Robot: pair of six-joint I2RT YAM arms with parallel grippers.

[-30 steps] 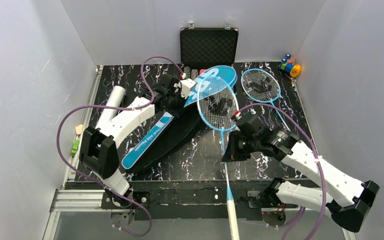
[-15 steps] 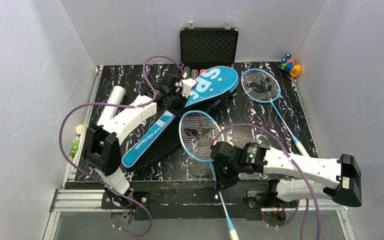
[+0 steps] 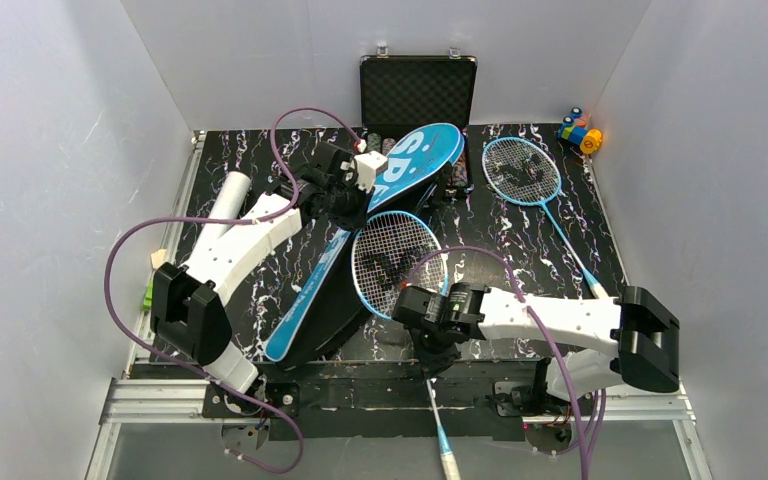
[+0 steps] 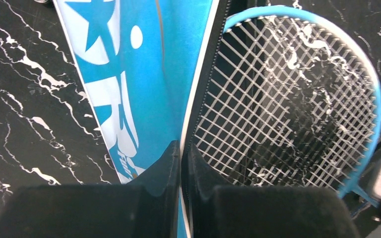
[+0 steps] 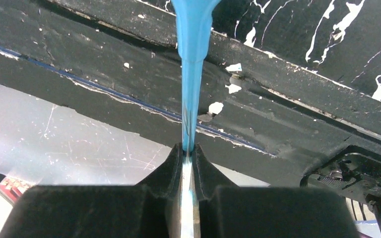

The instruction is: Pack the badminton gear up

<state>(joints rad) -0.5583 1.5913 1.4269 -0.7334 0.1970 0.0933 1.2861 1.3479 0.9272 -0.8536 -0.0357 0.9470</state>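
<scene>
Right gripper clamps racket; left gripper seemingly pinches bag.

The tube lies left of the bag, first racket seemingly overlapping it, second racket farther right.

Colourful toy blocks are sitting well to the right of the open black case, its lid upright

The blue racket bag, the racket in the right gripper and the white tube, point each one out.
blue racket bag (image 3: 428, 150), top view, on its wide head end.
held racket (image 3: 385, 255), top view, on the strings of its head.
white tube (image 3: 224, 203), top view, on the middle of its side.
</scene>
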